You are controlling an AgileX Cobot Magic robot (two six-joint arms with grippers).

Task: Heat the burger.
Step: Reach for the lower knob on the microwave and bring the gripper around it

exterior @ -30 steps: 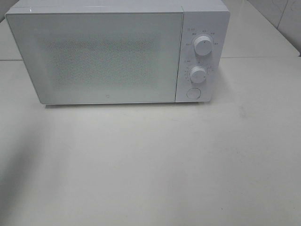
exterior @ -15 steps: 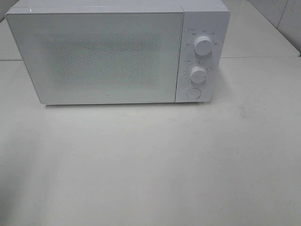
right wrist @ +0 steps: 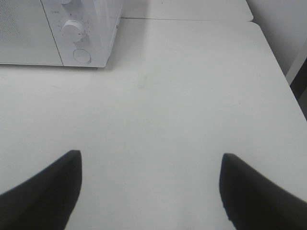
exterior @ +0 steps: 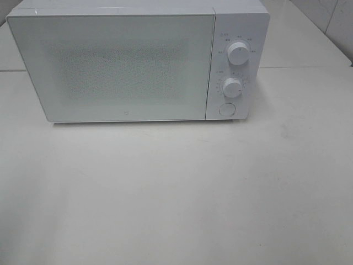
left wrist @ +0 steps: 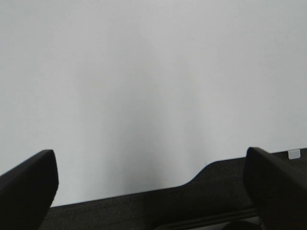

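- At my left hand (left wrist: 149, 160): the two dark fingers (left wrist: 26, 187) stand spread about as wide as they go. Nothing lies between them and nothing is held.
- Under that hand: bare white surface (left wrist: 144, 72). Its edge runs close by the bases of the fingers, and beyond the edge is a dark area (left wrist: 144, 208).
- At my right hand (right wrist: 151, 158): the fingers (right wrist: 43, 191) are also wide apart with nothing gripped. Only plain surface shows in the gap.
- Outward from the right hand: the surface runs on to the white microwave (right wrist: 91, 33), which is well apart from the hand. This wrist view catches its control end, with the lower knob (right wrist: 73, 29) and the round button (right wrist: 81, 56) under it.
- High view: the microwave stands on the far part of the surface. Its door (exterior: 116, 66) is shut, flush with the control panel.
- Door glass: pale and speckled. I cannot make out the inside through it.
- Control panel, right of the door: upper knob (exterior: 238, 53), lower knob, round button, one under the other.
- Burger: I cannot tell where it is. The shut door hides the inside of the oven.
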